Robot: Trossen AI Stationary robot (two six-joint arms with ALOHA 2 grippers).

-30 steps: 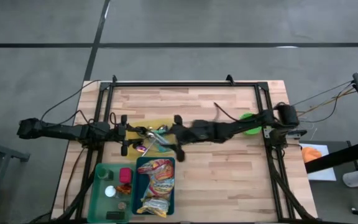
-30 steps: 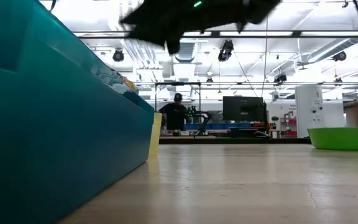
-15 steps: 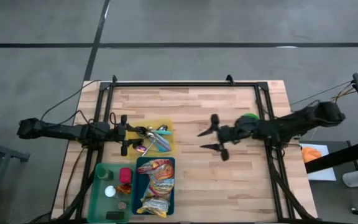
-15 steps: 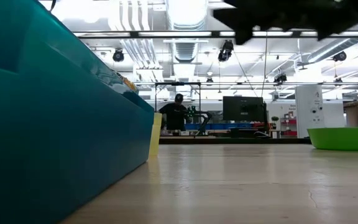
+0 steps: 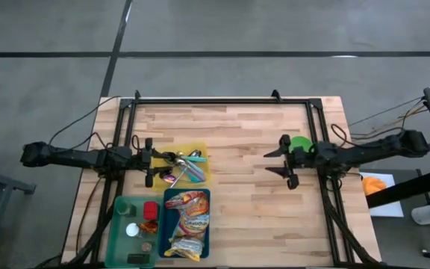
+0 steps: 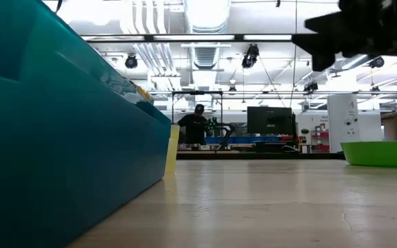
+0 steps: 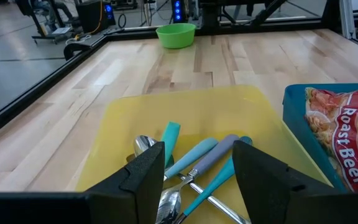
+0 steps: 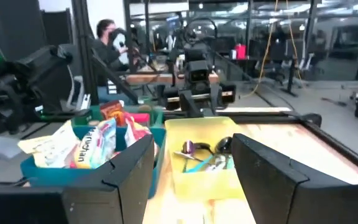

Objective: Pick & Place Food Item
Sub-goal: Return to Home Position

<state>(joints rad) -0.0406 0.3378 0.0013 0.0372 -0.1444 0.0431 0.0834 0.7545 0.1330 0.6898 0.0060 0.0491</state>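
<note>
Over the bare table (image 5: 245, 205) beside the green bowl (image 5: 301, 143), your right gripper (image 5: 269, 162) has its jaws partly open and holds nothing. Your left gripper (image 5: 159, 164) waits at the edge of the yellow bin (image 5: 202, 149). Its jaws are apart too, with nothing in them. The spoons (image 5: 189, 166) lie in a heap inside that bin, next to the blue bin (image 5: 164, 224) with the snack bags (image 5: 187, 220).

Green bowl (image 6: 380, 153) and a distant person (image 6: 196, 128)
</note>
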